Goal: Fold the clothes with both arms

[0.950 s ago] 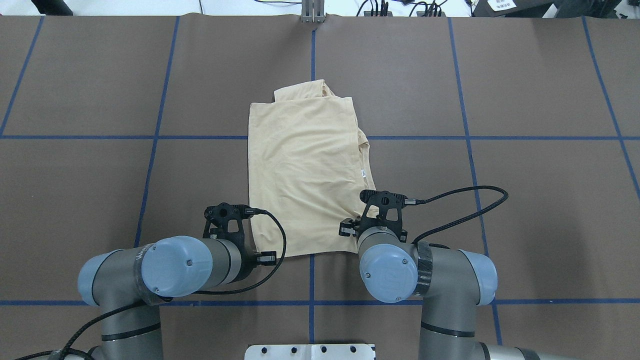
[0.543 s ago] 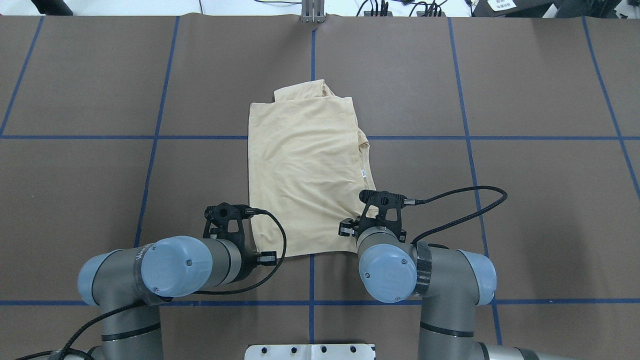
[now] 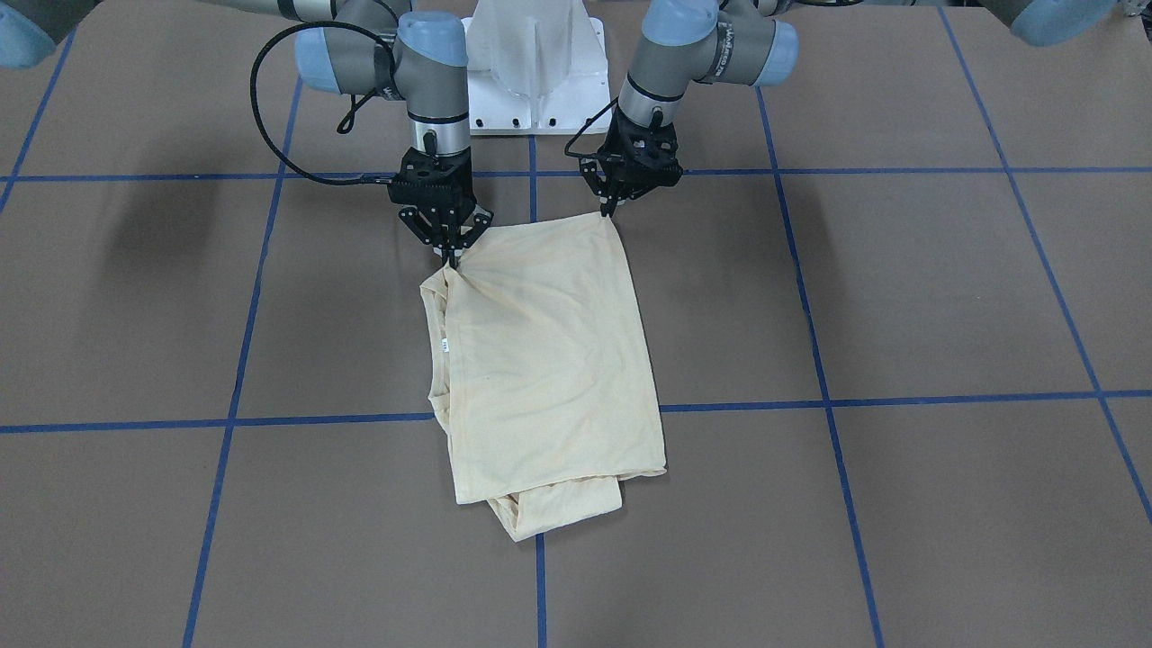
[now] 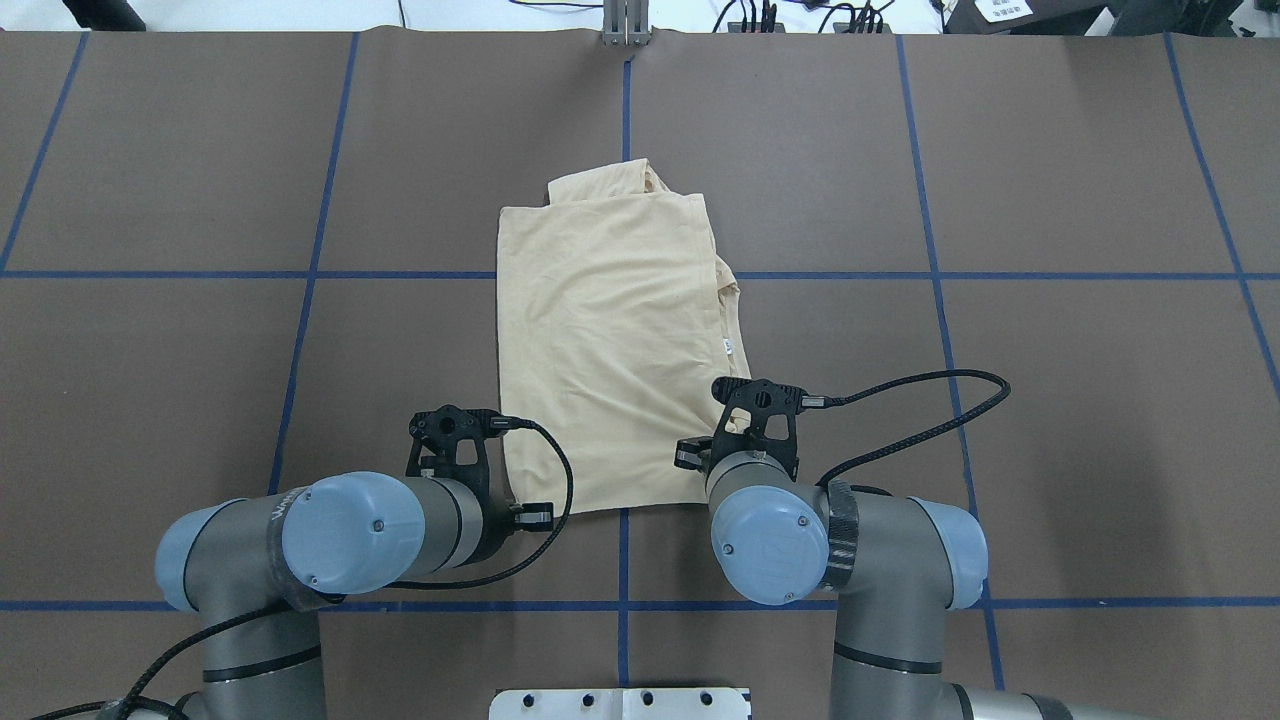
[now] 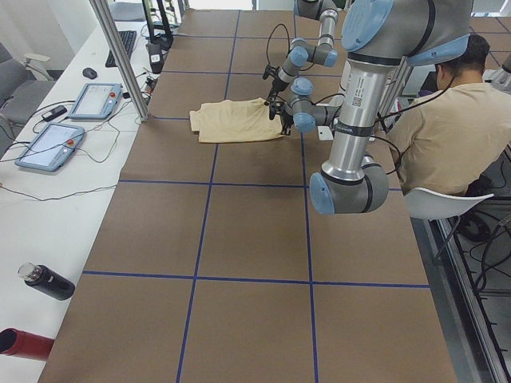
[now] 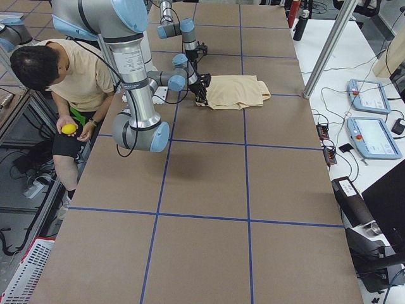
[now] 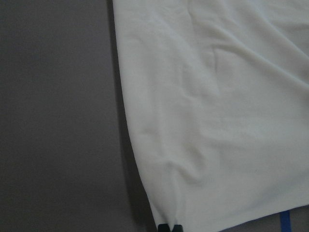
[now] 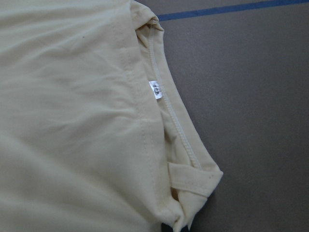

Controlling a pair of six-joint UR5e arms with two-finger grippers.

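Person (image 6: 69, 69): seated behind the robot, beige top, a small yellow object (image 6: 68, 128) in one hand.

Pedestal (image 4: 620, 703): white metal, at the near edge of the table, between the two arm bases.

Left arm (image 4: 340, 535): silver-grey tube with light blue caps, entering from the near left, a black cable looped beside the wrist.

Left gripper (image 3: 609, 211): points down at the near left corner of the shirt. Its fingertips (image 7: 164, 227) are drawn together, pinching the hem there.

Right arm (image 4: 790, 535): same make, entering from the near right, with its cable arcing out to the right.

Right gripper (image 3: 448, 259): closed to a point on the shirt's near right corner, by the neck opening. The cloth is bunched in the grip and creases run toward it.

Shirt (image 4: 610, 340): pale cream-yellow, folded to a long rectangle at the table's centre, lying near to far across a blue line.

Neck label (image 8: 156, 90): small, white, on the collar seam at the right edge.

Sleeve (image 4: 610, 180): a folded piece protruding past the rectangle's far edge.

Table (image 4: 1050, 400): brown covering, gridded with blue tape lines (image 4: 310, 275).

Post (image 4: 625, 25): metal, at the centre of the far edge.

Control panels (image 5: 96, 100): two, on the white bench beyond the far edge.
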